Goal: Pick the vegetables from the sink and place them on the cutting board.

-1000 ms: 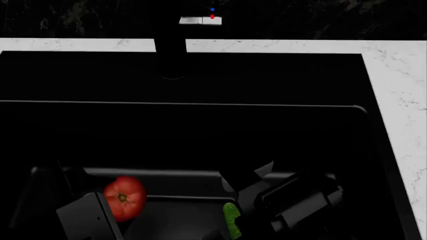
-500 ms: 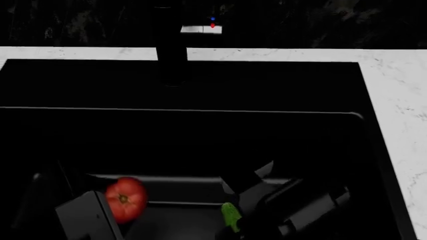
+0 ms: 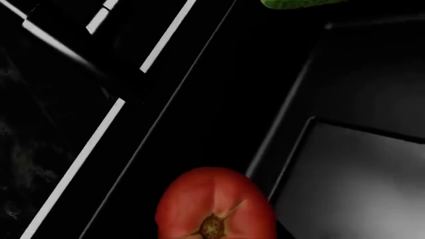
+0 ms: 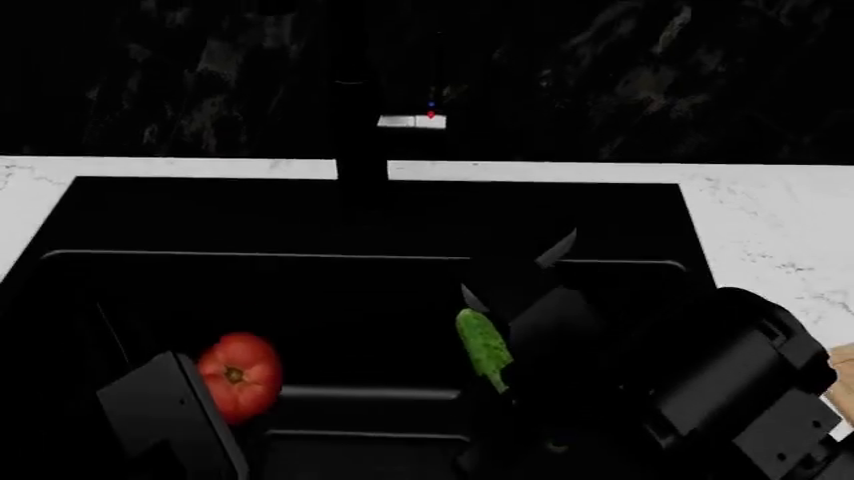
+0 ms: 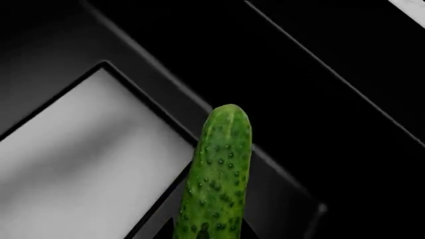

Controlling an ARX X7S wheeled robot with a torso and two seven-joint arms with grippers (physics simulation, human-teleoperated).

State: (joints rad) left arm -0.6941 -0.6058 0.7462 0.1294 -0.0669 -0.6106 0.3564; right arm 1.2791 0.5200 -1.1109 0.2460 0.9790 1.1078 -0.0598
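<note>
The red tomato (image 4: pixel 240 375) hangs above the black sink (image 4: pixel 267 215) floor at the left, with my left gripper (image 4: pixel 214 398) shut on it. In the left wrist view the tomato (image 3: pixel 216 204) fills the space at the jaws, whose fingers are hidden. The bumpy green cucumber (image 4: pixel 483 348) is held upright near the sink's middle by my right gripper (image 4: pixel 518 345). In the right wrist view the cucumber (image 5: pixel 219 174) sticks out from between the dark jaws. A tan sliver at the right edge may be the cutting board (image 4: pixel 843 385).
A black faucet (image 4: pixel 360 120) stands at the sink's back rim. White marble countertop (image 4: pixel 774 220) runs behind and to the right of the basin. The sink walls are deep and surround both arms.
Both grippers have risen with the tomato and the cucumber, the cucumber more so. The view has shifted, so the sink rim sits lower and more back wall shows.
</note>
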